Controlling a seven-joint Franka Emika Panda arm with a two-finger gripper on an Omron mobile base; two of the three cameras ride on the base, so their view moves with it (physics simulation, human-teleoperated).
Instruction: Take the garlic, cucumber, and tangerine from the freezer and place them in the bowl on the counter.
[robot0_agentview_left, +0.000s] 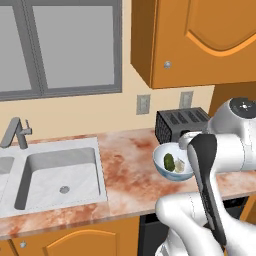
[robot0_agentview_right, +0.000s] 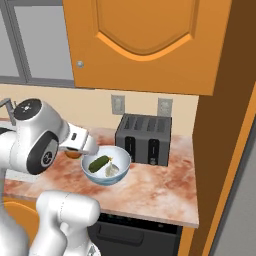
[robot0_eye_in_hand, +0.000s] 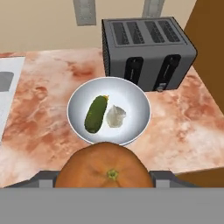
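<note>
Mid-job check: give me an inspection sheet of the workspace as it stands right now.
Surface: marbled counter, bare around the bowl.
Job's things: bowl stands in front of the toaster; cucumber and garlic lie inside it, side by side. Tangerine is held just short of the bowl's near rim, not yet in it.
Clutter: dark four-slot toaster behind the bowl.
Grippers: gripper shut on the tangerine.
Cables: nothing seen.
Surroundings: sink and faucet to the left, window above them, two wall outlets, orange upper cabinet.
</note>
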